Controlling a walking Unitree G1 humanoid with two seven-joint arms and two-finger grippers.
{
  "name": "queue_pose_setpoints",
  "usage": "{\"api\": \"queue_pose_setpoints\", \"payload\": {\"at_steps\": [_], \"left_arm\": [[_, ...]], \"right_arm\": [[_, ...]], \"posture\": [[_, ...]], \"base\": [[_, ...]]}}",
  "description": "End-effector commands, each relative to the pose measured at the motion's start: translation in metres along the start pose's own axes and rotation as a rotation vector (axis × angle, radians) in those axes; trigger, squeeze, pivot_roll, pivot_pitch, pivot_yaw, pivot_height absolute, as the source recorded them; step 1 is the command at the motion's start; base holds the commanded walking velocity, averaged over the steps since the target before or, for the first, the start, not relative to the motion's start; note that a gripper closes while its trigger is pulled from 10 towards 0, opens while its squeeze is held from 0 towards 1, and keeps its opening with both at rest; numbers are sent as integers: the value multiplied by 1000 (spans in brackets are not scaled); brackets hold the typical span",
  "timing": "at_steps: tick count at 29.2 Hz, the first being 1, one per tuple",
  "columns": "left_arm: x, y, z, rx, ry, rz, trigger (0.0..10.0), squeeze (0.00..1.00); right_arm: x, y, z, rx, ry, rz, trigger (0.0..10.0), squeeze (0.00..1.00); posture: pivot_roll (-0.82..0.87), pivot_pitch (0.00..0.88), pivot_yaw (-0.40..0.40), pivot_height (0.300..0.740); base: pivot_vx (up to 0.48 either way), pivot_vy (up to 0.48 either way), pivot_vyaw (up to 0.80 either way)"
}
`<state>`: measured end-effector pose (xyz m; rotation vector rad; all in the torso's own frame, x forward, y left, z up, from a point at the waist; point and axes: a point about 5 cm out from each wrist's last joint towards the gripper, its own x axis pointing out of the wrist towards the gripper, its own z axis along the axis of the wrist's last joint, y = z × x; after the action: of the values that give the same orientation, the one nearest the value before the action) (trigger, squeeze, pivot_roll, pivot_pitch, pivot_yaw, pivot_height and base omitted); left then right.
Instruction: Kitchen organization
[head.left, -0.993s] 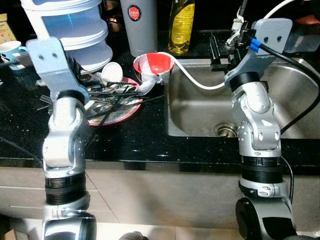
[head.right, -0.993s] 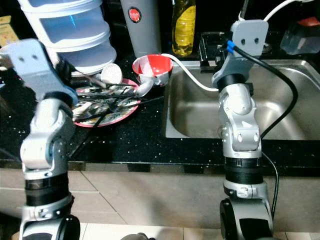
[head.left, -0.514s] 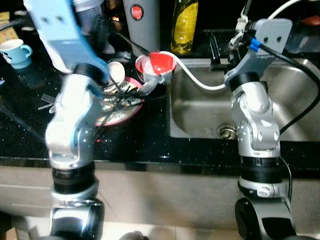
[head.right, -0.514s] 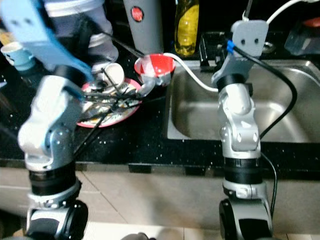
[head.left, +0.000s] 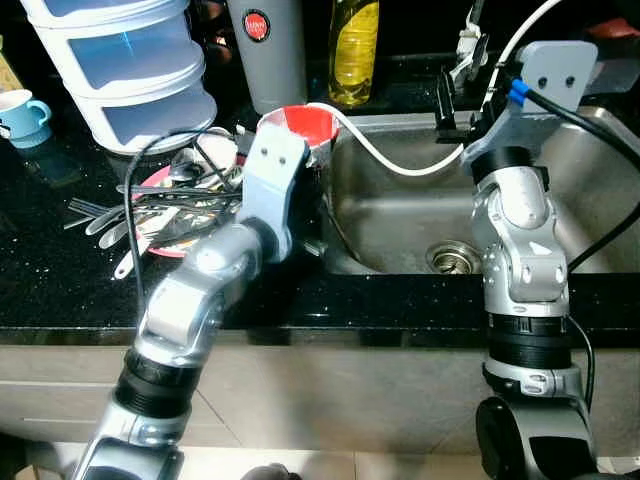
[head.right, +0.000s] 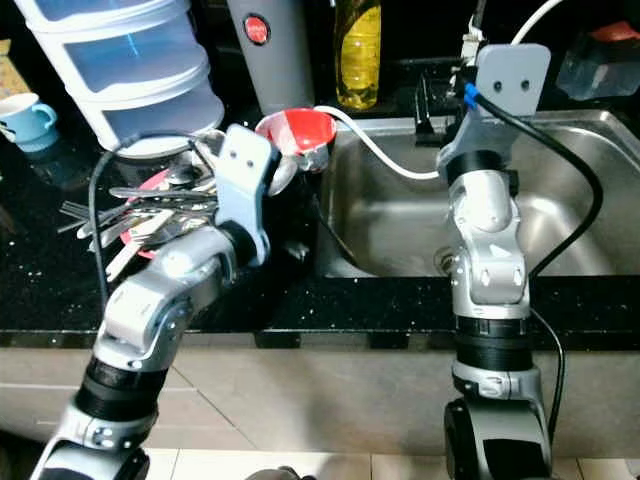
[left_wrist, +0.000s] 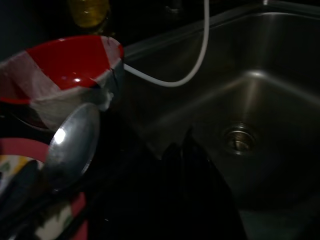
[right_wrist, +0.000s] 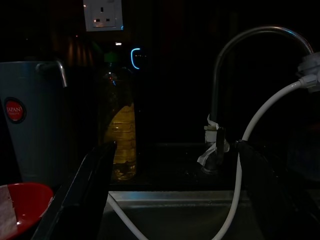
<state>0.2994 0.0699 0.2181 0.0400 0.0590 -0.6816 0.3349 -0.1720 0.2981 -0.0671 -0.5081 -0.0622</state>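
**Left arm reached over the counter edge beside the sink**

Head views: The left arm stretched forward across the black counter (head.left: 60, 280), its wrist lying between the pink plate (head.left: 165, 245) heaped with cutlery (head.right: 130, 205) and the steel sink (head.left: 400, 215). The left gripper (head.left: 310, 243) was mostly hidden beneath the wrist at the sink's near corner. A red and white bowl (head.left: 300, 125) stood at the counter's edge just behind the wrist. Stacked plastic containers (head.left: 125, 70), a grey jug (head.left: 265, 50), a yellow bottle (head.left: 352, 50) and a blue cup (head.left: 20, 110) stood farther back. A white hose (head.left: 400, 165) ran from the bowl's side across the sink. The right arm stood upright before the sink, with the right gripper (head.left: 465, 95) raised toward the tap.

Left wrist view: The dark fingers (left_wrist: 192, 165) lay pressed together, with nothing between them, pointing at the sink wall near the drain (left_wrist: 239, 140). A spoon (left_wrist: 72, 145) lay beside the bowl on the plate.

Right wrist view: The two fingers (right_wrist: 87, 192) were spread wide apart, empty, framing the tap (right_wrist: 240, 75), bottle and hose in a very dark scene.
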Motion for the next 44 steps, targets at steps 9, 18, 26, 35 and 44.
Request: {"api": "queue_pose_setpoints", "payload": {"at_steps": [9,18,26,35,44], "left_arm": [[3,-10,3,-54,-155,-104,10000,1000],[-19,42,33,16,-254,274,10000,0],[-49,76,11,16,-49,487,10000,0],[-80,49,4,-27,42,398,10000,0],[-111,24,-7,-16,134,379,10000,0]], "right_arm": [[0,1,-4,-21,10,0,10000,0],[-10,14,-17,-58,101,287,10000,0],[-27,15,-13,-16,109,593,10000,0],[-38,20,-16,28,130,702,10000,0],[-40,19,-19,43,142,712,10000,0]], "posture": [[106,0,105,740],[118,0,104,740],[127,0,100,740],[154,0,105,740],[191,13,99,740]], "base": [[0,0,0],[0,0,0],[0,0,0],[0,0,0],[0,0,0]]}}
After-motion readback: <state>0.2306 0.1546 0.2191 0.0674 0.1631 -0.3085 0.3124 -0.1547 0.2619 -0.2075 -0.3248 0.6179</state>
